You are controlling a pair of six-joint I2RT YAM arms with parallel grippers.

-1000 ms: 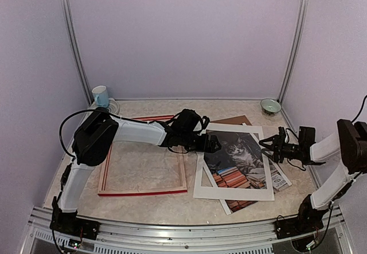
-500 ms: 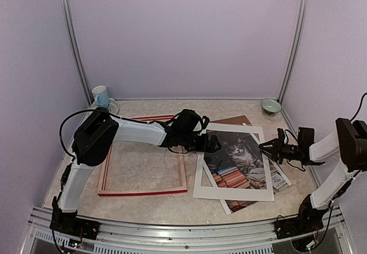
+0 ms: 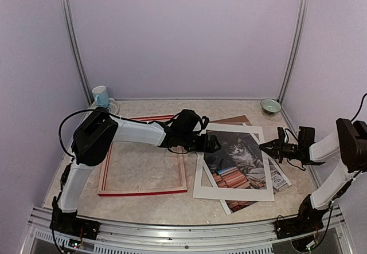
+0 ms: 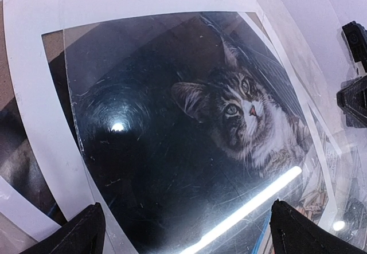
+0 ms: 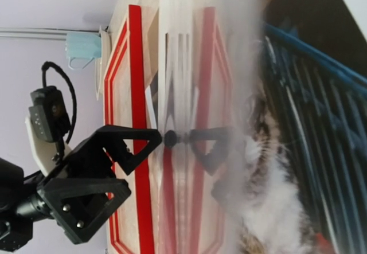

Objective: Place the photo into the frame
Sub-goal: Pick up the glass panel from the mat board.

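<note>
Pressed together, the right end effector [image 3: 263,146] is pinching the edge of the clear sheet [image 4: 143,70]; the left end effector [image 3: 215,145] is hovering spread.

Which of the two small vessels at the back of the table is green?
The bowl in the back right corner is green; the cup in the back left corner is light blue.

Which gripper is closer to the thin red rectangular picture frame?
Left. The left gripper sits just right of the red frame; the right gripper is farther right, across the cat photo.
</note>
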